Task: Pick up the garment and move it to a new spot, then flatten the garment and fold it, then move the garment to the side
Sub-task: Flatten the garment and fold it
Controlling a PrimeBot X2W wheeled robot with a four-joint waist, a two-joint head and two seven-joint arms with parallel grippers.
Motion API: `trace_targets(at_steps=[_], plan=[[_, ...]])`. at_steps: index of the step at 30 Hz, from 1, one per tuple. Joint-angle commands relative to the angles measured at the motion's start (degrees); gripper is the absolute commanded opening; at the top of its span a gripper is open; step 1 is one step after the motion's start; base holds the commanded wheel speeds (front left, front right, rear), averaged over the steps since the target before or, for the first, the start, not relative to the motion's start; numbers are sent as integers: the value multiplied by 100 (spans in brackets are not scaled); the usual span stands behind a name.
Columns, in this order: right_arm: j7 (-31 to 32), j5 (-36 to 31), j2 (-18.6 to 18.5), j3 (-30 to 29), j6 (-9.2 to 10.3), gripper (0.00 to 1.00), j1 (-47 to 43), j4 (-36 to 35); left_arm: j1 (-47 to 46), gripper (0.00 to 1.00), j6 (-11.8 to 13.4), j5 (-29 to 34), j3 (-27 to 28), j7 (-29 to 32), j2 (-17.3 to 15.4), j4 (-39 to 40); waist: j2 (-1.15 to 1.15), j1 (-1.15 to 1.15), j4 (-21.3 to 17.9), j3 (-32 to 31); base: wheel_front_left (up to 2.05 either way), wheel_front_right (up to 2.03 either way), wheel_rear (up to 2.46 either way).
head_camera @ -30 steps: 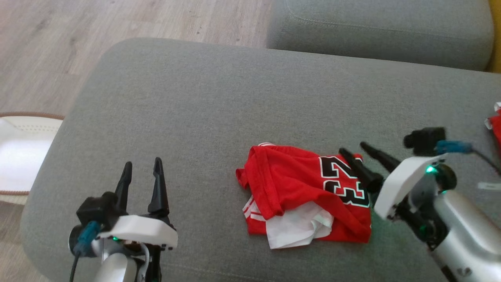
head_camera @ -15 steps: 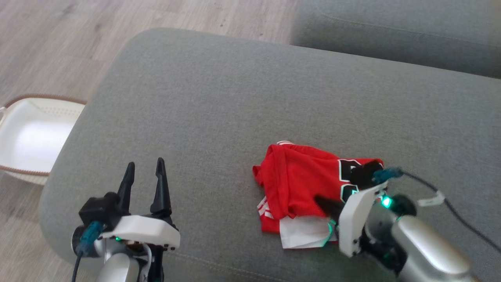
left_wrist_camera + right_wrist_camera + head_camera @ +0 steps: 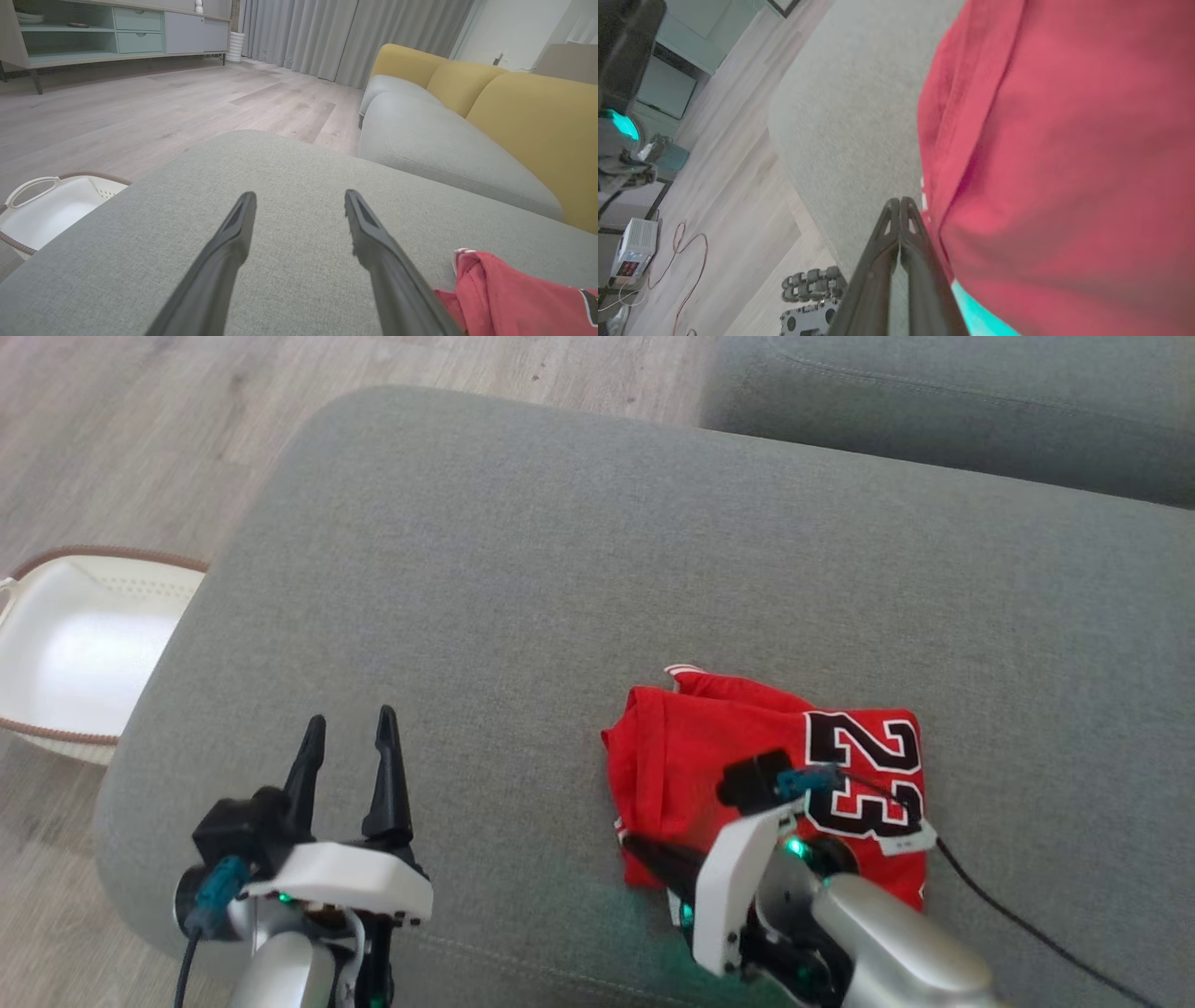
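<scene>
Changed: Since a second ago the right gripper (image 3: 637, 847) has swung from the right edge of the red sports jersey with a black-and-white "23" (image 3: 709, 756) round to its near edge. Its fingers, then apart, have come together. The head camera has shifted too.
Jersey: It lies bunched and loosely doubled over on the grey fabric sofa cushion (image 3: 560, 569), right of centre and towards the near edge.
Long axis: The heap is roughly square, a little longer from left to right, with the number on its right half.
Key relation: In the right wrist view the jersey (image 3: 1064, 163) lies just to the right of the closed fingertips. The fingers run along its near-left corner and point to the robot's left.
Right fingers: They are pressed together. Whether any cloth is pinched between them cannot be told.
Left gripper (image 3: 347, 723): Its fingers stand wide apart with nothing between them, over bare cushion well to the left of the jersey. The right arm is the nearer.
Hidden: The right wrist and forearm cover the jersey's near edge. The left wrist view cuts the jersey (image 3: 509, 294) off at the corner. The right wrist view is blurred.
Beyond: A white plastic basket with a brown rim (image 3: 84, 644) stands on the pale wooden floor (image 3: 140, 429).
</scene>
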State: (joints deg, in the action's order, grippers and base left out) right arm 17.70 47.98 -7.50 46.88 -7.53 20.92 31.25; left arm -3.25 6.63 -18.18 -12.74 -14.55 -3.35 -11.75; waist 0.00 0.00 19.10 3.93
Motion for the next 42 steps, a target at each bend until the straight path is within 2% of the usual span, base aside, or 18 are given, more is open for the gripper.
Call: trace_targets(at_steps=[1,7,8,9,10,17,21,25,31,38,42], plan=[[-179,67,71,64,4,0,270,-141,-310,100,-2,51,177,-45,2,153,0,0,-37,-14,0,0,0],[-812,560,-146,143,4,0,439,-344,-312,100,-10,77,222,-45,7,179,0,0,-262,-106,0,0,0],[-886,633,-227,130,4,32,459,-404,-302,100,-10,83,233,-45,7,188,0,0,-315,-126,0,0,0],[-943,703,-318,103,4,83,477,-464,-292,100,-13,87,245,-45,5,194,0,0,-373,-148,0,0,0],[-986,737,-428,87,4,100,506,-537,-282,100,-18,88,260,-45,0,199,0,0,-436,-169,0,0,0],[-1383,720,-1305,-264,4,100,682,-1436,-220,100,-40,108,384,-45,-35,292,0,0,-962,-321,0,0,0],[-1863,380,-1795,-780,4,100,725,-1925,-199,100,-54,141,464,-45,-44,429,0,0,-1287,-378,0,0,0],[-2317,-48,-2041,-1451,4,100,532,-2152,-187,100,-44,217,566,-45,-63,524,0,0,-1577,-408,0,0,0],[-2833,-710,-1992,-2201,4,100,-24,-2135,-198,100,-83,327,643,-45,-70,581,0,0,-1842,-419,0,0,0],[-3117,-1963,-1515,-2977,4,100,-711,-1730,-80,100,-111,510,818,-45,-47,649,0,0,-2087,-369,0,0,0],[-3219,-2442,-1266,-3279,4,100,-935,-1626,6,100,-85,673,841,-45,-29,638,0,0,-2123,-331,0,0,0]])
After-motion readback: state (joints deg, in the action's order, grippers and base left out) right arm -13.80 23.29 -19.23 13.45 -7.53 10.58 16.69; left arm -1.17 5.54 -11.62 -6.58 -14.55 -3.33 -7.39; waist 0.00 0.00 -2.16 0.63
